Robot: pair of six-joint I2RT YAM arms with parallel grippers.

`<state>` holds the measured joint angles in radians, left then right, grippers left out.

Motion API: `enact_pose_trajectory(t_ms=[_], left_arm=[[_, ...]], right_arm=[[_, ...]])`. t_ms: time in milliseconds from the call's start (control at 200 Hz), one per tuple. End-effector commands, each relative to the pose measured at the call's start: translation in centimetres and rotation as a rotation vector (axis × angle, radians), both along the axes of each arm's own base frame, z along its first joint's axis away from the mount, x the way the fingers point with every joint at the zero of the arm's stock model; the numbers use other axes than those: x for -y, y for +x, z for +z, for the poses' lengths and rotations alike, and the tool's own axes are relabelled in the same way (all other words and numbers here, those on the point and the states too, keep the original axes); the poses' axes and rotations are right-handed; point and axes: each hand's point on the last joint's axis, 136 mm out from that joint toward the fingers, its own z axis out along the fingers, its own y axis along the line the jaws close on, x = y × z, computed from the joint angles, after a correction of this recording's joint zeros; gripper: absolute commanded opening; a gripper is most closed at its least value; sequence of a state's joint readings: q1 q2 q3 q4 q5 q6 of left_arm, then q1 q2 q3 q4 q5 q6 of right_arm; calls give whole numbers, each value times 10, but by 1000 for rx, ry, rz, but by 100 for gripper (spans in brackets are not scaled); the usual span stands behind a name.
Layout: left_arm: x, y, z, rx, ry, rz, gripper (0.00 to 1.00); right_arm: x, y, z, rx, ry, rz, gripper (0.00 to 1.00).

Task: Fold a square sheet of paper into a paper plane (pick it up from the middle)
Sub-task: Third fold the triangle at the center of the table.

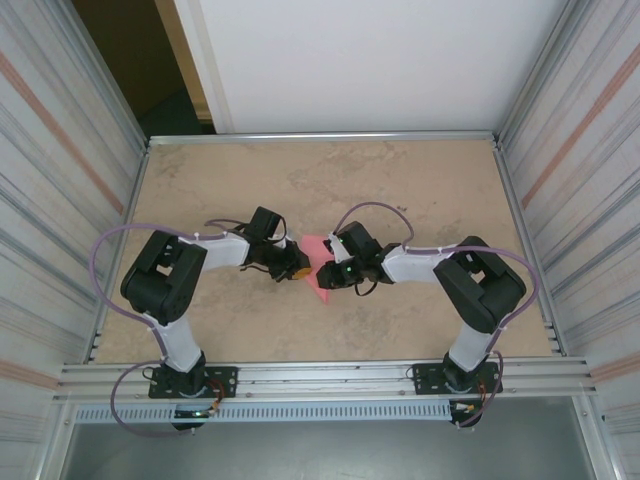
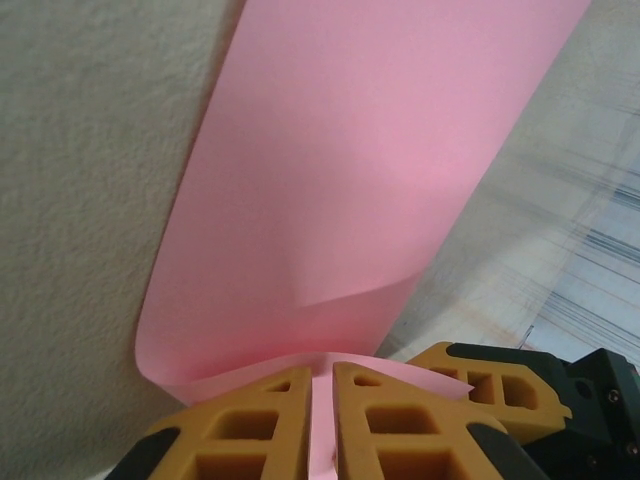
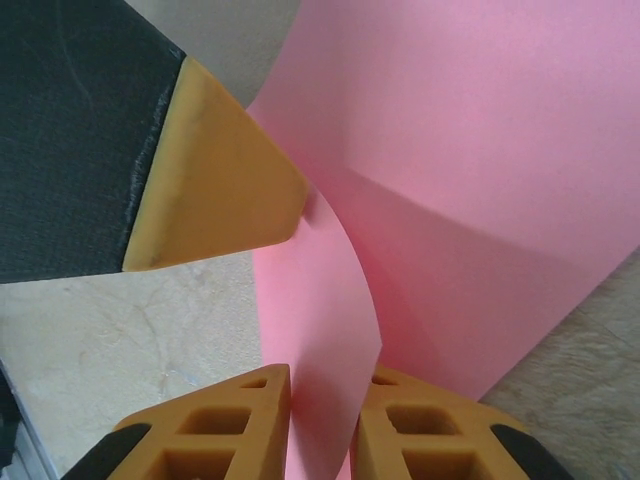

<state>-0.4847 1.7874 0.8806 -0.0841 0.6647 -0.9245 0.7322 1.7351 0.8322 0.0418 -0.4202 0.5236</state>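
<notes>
There are one square sheet of paper (image 2: pixel 380 150), one table (image 1: pixel 400 190), two arms (image 1: pixel 165 285) (image 1: pixel 478 285) and two grippers, the left gripper (image 2: pixel 322 385) and the right gripper (image 3: pixel 325 390).

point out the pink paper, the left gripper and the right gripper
pink paper (image 2: pixel 380 170): left wrist view, on its broad face
left gripper (image 2: pixel 322 378): left wrist view, between its fingertips
right gripper (image 3: pixel 328 385): right wrist view, between its fingertips

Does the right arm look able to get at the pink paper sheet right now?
Likely yes: the pink paper sheet runs between the parted fingers of the right gripper, and the left gripper pinches it farther along, not blocking the way.
</notes>
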Motion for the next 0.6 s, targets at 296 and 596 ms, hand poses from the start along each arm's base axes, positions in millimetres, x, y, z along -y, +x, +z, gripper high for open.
enact_pose_trajectory(t_ms=[296, 596], left_arm=[[3, -1, 2, -5, -2, -16, 15], [6, 8, 21, 48, -16, -24, 16]], right_arm=[[-5, 7, 14, -25, 77, -37, 24], [1, 9, 6, -16, 32, -46, 6]])
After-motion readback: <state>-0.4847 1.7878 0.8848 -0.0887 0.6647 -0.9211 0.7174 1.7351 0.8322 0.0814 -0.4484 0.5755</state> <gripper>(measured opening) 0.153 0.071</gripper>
